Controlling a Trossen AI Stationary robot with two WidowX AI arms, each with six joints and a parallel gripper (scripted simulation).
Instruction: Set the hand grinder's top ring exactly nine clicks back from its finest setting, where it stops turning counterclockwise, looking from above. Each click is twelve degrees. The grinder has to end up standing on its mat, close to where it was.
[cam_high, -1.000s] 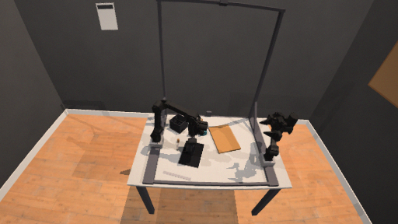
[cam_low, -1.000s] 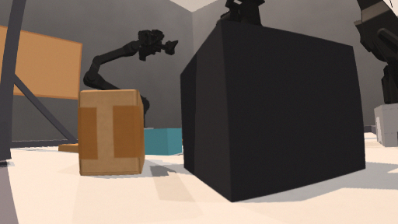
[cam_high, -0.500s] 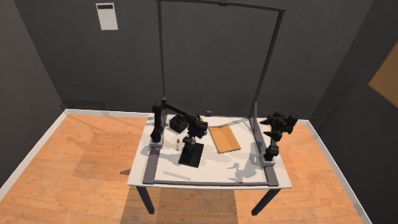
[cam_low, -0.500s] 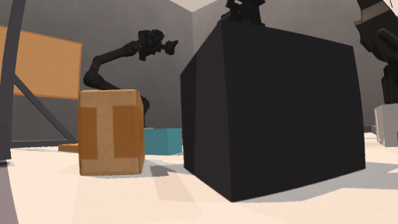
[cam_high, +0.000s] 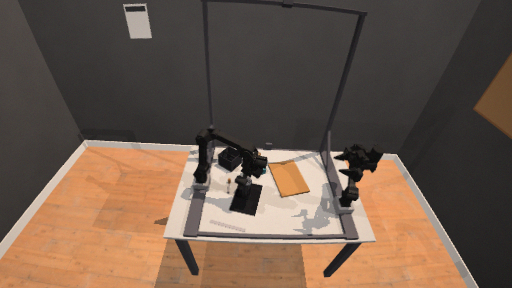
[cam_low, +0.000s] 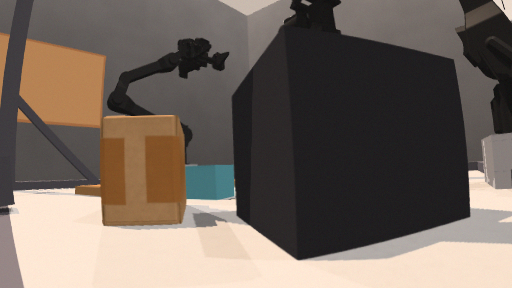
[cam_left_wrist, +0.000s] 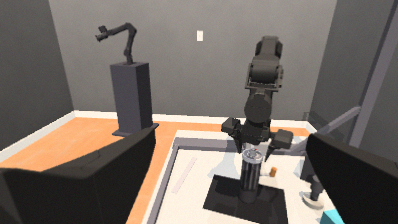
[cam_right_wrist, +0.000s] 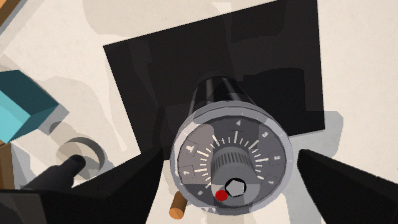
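Grinder (cam_high: 243, 189) (cam_left_wrist: 250, 176) (cam_right_wrist: 232, 157) upright, within open right gripper (cam_high: 244, 178) (cam_left_wrist: 252, 157) (cam_right_wrist: 229, 155)
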